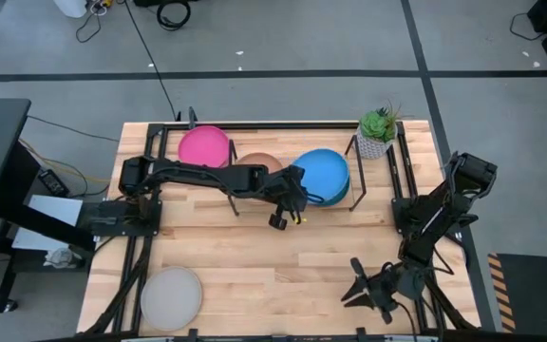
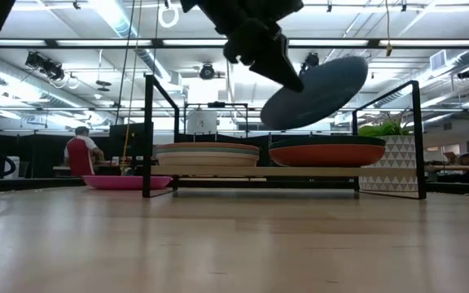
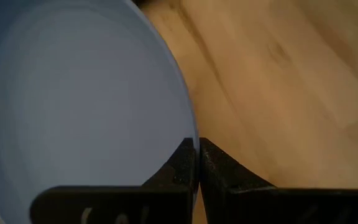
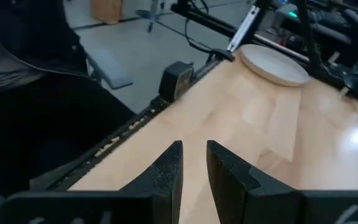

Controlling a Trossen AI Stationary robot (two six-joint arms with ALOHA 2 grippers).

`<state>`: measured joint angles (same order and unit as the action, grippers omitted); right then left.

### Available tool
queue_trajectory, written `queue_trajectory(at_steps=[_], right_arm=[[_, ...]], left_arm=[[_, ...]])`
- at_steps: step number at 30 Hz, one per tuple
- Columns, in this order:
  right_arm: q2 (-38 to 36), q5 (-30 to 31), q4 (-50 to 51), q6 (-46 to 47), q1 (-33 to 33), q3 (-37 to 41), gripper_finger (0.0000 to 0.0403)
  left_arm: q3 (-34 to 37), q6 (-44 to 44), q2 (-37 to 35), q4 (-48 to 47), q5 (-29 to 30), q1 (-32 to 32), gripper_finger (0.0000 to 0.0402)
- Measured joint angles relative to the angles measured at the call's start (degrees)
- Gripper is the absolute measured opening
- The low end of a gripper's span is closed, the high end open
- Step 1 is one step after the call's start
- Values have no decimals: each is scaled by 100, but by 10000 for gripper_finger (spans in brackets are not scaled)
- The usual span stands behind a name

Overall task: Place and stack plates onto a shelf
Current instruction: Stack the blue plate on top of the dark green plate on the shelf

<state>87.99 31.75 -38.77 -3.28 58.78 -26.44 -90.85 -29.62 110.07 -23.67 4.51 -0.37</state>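
The left gripper (image 1: 291,198) is out over the middle of the table (image 1: 254,266), its fingers (image 3: 182,165) pinched tight on the rim of a blue plate (image 1: 323,176). From the level view that blue plate hangs tilted in the air, clear above the right-hand stack on the shelf (image 2: 283,171), not touching it. The wrist camera shows the rim clamped right between the two dark fingers, with bare wood beyond.

Down on the shelf, two stacks sit side by side on the light board. The right stack (image 2: 326,151) shows an orange plate with a dark one on top. The left stack (image 2: 207,153) has pale plates with a tan one uppermost; how many lie in it, I cannot tell. From above, the tan plate (image 1: 259,162) peeks out beside the arm.

A magenta plate (image 1: 203,146) lies flat on the table at the far left, behind the shelf's left end. A grey plate (image 1: 171,295) rests alone at the near left corner, well apart from everything else.

The right gripper (image 1: 373,292) waits at the near right of the table, fingers parted a little, holding nothing.

A potted plant (image 1: 378,132) stands at the far right, just beside the shelf's end. A person (image 2: 81,151) sits in the room beyond the table.
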Motion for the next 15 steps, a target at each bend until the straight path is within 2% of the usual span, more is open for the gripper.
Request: queue_trajectory(at_steps=[3,9,15], right_arm=[[0,222,26,105,-2,0,78],[0,317,62,115,-2,0,78],[0,360,35,81,-2,12,78]], left_arm=[[-17,-82,48,341,-96,24,14],[-2,-261,209,239,-91,88,14],[0,-508,552,118,316,88,21]])
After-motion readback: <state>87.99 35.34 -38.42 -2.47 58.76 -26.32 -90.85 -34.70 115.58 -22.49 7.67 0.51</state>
